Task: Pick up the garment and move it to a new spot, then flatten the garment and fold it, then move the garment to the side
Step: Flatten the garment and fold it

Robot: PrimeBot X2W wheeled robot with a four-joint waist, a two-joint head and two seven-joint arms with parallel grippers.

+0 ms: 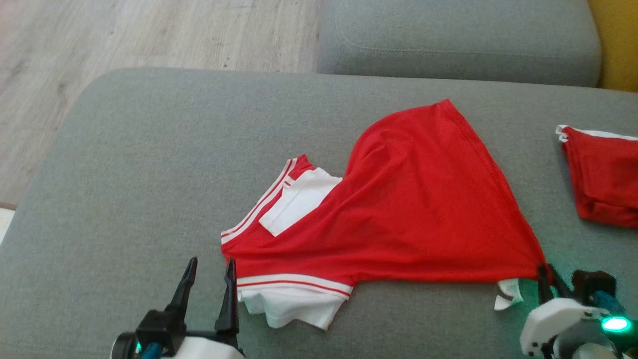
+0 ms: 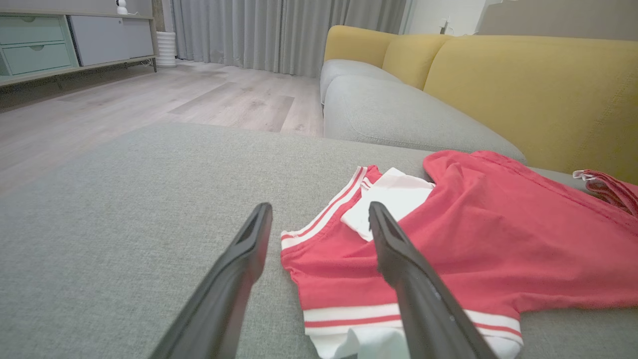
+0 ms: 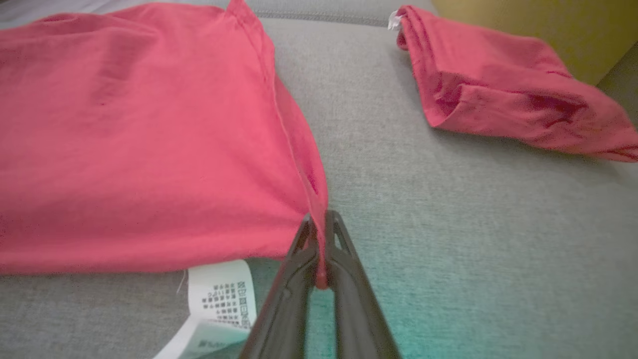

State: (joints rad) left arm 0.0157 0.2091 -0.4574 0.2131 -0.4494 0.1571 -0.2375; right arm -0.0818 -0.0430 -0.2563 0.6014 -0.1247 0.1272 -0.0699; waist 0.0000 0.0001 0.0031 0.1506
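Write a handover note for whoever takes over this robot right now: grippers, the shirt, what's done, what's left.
Right gripper: shut on the near corner of the red garment, beside its care label.
Left gripper: open at the sleeve end, holding nothing.
The red garment lies rumpled, not flat, on the grey cushion.
Done: one corner gripped.
Left: flatten, fold, move aside, perhaps towards the folded red garment.
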